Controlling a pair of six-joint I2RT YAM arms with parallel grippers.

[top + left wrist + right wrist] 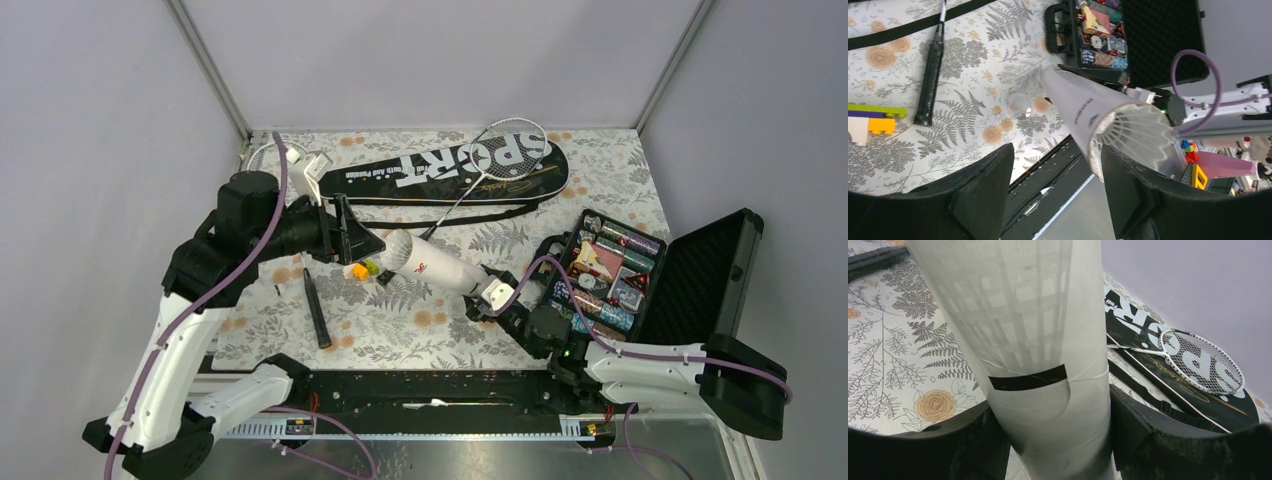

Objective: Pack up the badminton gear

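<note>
1. The white tube slants over the middle of the table. Its long axis runs from 4 o'clock to 10 o'clock, and a shuttlecock sits in the 10 o'clock mouth.
2. The right gripper clamps the tube's 4 o'clock end.
3. The left gripper faces that mouth, nearer the shuttlecock, its jaws apart and holding nothing.
4. The "SPORT" bag lies at 12 o'clock.

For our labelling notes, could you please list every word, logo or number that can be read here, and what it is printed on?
"SPORT": big white letters on the black racket bag.
Small white line beside it on the bag: too blurred to read.
Black print along the white tube: too small to read.
Labels on the packets in the black case: unreadable.
</note>
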